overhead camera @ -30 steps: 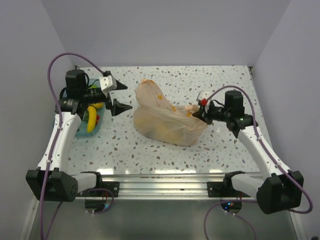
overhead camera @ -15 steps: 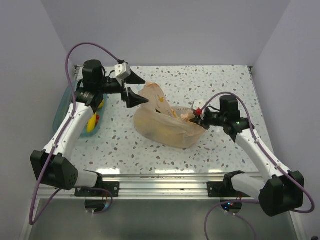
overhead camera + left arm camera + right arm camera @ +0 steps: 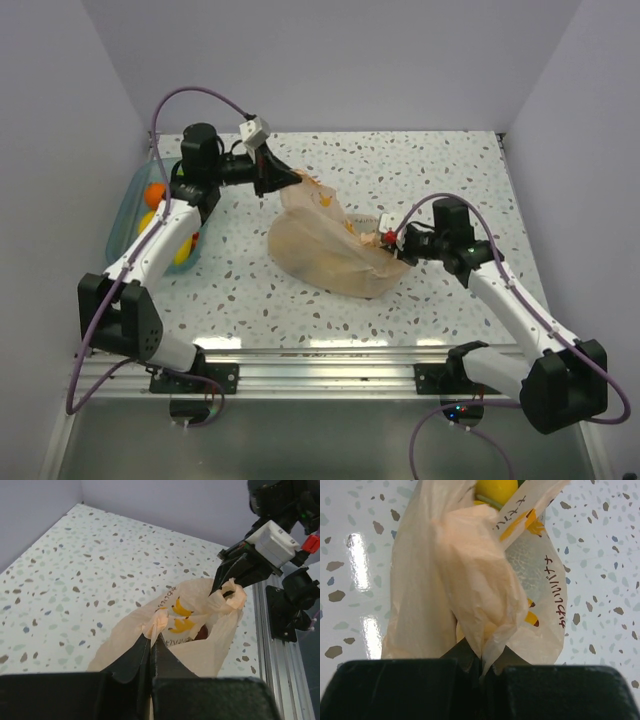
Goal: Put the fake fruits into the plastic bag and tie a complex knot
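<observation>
The peach-orange plastic bag point(image 3: 325, 250) lies mid-table with fake fruits inside; a yellow fruit point(image 3: 495, 487) and a dark one point(image 3: 200, 632) show through its mouth. My left gripper point(image 3: 285, 181) is shut on the bag's far-left handle point(image 3: 161, 620), seen pinched between the jaws point(image 3: 151, 637) in the left wrist view. At the bag's right end, my right gripper point(image 3: 384, 240) is shut on the other handle point(image 3: 480, 590), whose film runs down between its jaws point(image 3: 484, 647). The two handles are held apart and no knot is in view. A banana point(image 3: 183, 248) and an orange point(image 3: 155, 195) stay in the tray.
A clear blue tray point(image 3: 120, 222) stands at the left edge beside the left arm. White walls close the table at the back and sides. The metal rail point(image 3: 320, 355) with both arm bases runs along the near edge.
My left arm has swung from over the tray to the bag's left handle and its jaws have closed on it. The right gripper has shifted slightly left, still holding its handle.
</observation>
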